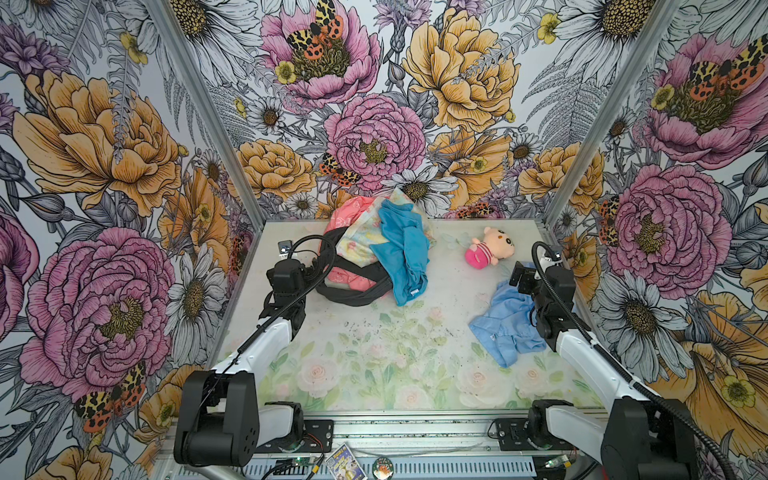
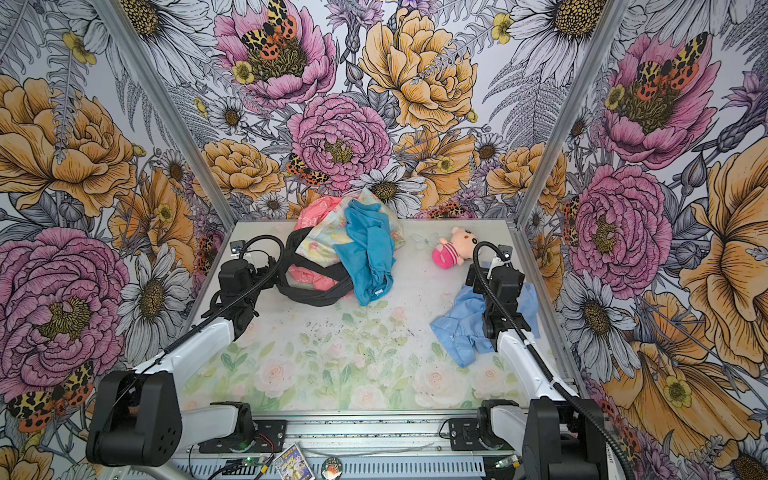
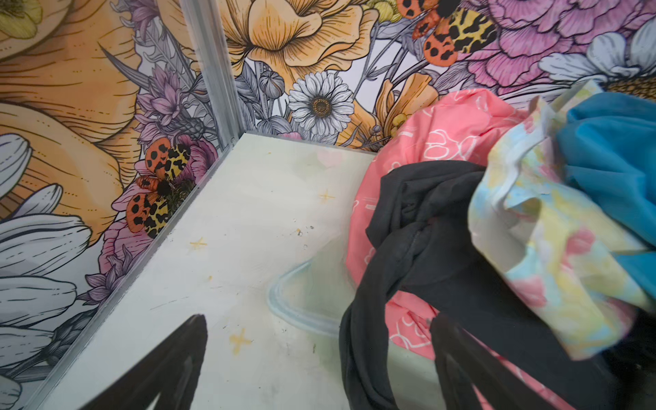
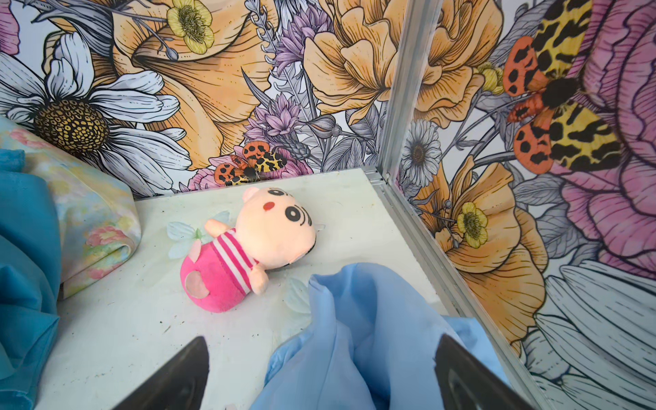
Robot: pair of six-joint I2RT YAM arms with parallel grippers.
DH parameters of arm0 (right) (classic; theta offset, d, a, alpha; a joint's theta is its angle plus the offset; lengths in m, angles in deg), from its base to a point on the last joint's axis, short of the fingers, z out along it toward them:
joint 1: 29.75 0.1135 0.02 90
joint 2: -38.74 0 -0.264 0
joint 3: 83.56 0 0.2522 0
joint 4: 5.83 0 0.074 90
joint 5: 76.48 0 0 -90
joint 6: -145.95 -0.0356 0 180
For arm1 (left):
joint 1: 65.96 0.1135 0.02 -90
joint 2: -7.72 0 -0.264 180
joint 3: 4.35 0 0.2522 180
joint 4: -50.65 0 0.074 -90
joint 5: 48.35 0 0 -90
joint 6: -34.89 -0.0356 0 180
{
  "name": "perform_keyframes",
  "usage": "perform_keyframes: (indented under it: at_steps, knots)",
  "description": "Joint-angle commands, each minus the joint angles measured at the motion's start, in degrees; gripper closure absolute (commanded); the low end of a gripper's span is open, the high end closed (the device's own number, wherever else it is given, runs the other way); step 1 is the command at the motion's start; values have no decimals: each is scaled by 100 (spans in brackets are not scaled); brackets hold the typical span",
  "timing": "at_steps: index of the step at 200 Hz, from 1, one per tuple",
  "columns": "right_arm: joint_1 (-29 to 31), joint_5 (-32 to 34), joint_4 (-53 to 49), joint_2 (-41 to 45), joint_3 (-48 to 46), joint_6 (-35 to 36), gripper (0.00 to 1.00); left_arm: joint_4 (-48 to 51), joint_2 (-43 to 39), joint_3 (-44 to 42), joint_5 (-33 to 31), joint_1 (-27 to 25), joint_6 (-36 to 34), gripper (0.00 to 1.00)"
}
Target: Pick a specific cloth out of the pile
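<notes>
The cloth (image 1: pixel 500 328) (image 2: pixel 461 332), pale sky-blue and crumpled, lies on the table at the right, apart from the pile (image 1: pixel 374 249) (image 2: pixel 345 253). My right gripper (image 4: pixel 321 339) stands open over it, and the cloth (image 4: pixel 355 337) lies well below its spread fingers. The pile holds a teal-blue garment (image 1: pixel 405 249), a coral-pink patterned cloth (image 3: pixel 426 142), a pastel floral piece (image 3: pixel 553 248) and black straps (image 3: pixel 408 227). My left gripper (image 3: pixel 319 316) is open at the pile's near left edge, with nothing between its fingers.
A pink plush toy (image 1: pixel 490 247) (image 4: pixel 248 248) lies on the table (image 1: pixel 395 353) beyond the cloth, near the back right corner. Flowered walls with metal corner posts (image 4: pixel 397 88) close in the back and sides. A metal rail (image 1: pixel 415 428) runs along the front.
</notes>
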Motion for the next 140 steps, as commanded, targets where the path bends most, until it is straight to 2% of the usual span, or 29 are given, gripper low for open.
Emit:
perform_keyframes:
  at_steps: [1,63,95,100,113,140]
  knots:
    - [-72,-105,1110,-134,-286,-13,1,-615,280,-146,71,138,-198,1]
    - [-215,-168,1795,-872,-571,8,1,-1711,651,-612,282,328,-177,1]
    - [-269,-336,1968,-1028,-594,-92,1,-2009,721,-779,301,395,-128,1]
    - [-270,-373,2034,-1047,-621,-94,1,-2086,738,-818,490,396,-137,1]
    - [-257,-476,2320,-1133,-766,-47,1,-2298,805,-923,520,390,-150,1]
    - [-244,-378,2693,-1260,-982,-94,1,-2779,947,-1132,533,382,-155,1]
